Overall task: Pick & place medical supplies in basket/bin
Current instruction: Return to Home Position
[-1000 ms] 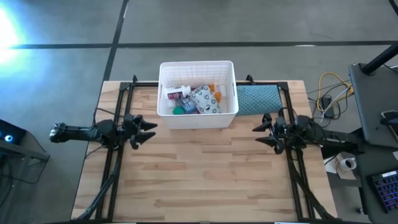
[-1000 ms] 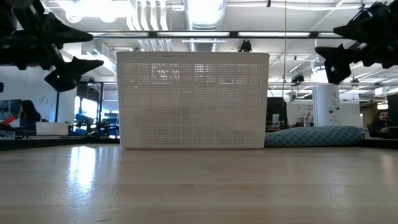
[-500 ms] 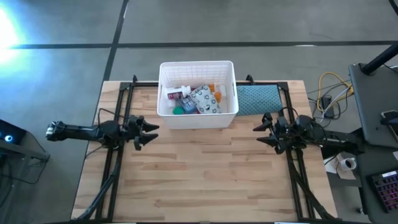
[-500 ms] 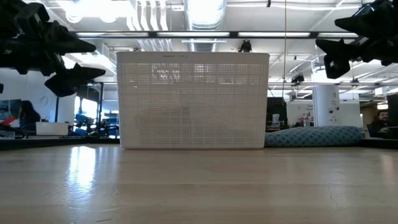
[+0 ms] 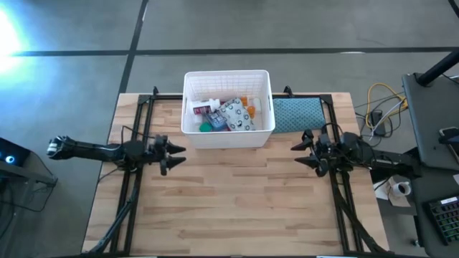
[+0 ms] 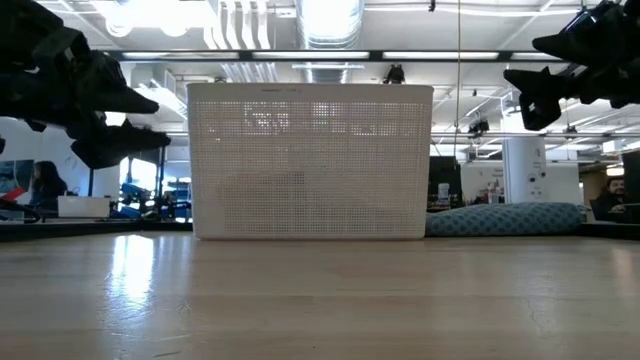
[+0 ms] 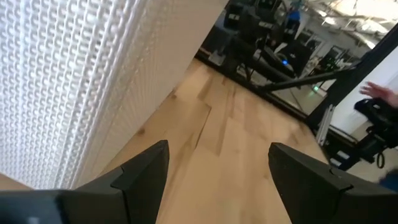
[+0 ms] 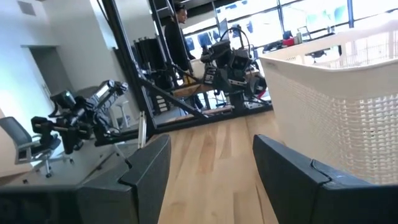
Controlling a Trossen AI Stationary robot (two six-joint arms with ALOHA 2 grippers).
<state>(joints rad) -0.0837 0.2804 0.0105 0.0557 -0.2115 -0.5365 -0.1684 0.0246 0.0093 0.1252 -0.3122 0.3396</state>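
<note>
The white latticed basket [image 5: 228, 100] stands at the table's far middle, also seen in the low view [image 6: 310, 160]. The medical supplies lie inside it: a white bottle with a red label [image 5: 204, 108], a grey-white flat packet [image 5: 237, 115], a green bit [image 5: 206, 127] and orange bits [image 5: 248, 107]. My left gripper [image 5: 179, 154] hovers open and empty just near-left of the basket's near left corner, whose wall [image 7: 74, 74] fills the left part of its wrist view. My right gripper [image 5: 295, 152] hovers open and empty near-right of the basket [image 8: 336, 93].
A flat teal textured pad [image 5: 295, 115] lies right of the basket, low on the table [image 6: 505, 218]. Bare wooden tabletop [image 5: 237, 201] stretches across the near half. Black frame rails [image 5: 133, 186] run along both table sides. Cables and a desk stand beyond the right edge.
My left gripper has moved a little toward the table's right and near edge and sunk slightly, staying open. The right gripper has stayed about where it was. The basket and its contents have not moved.
</note>
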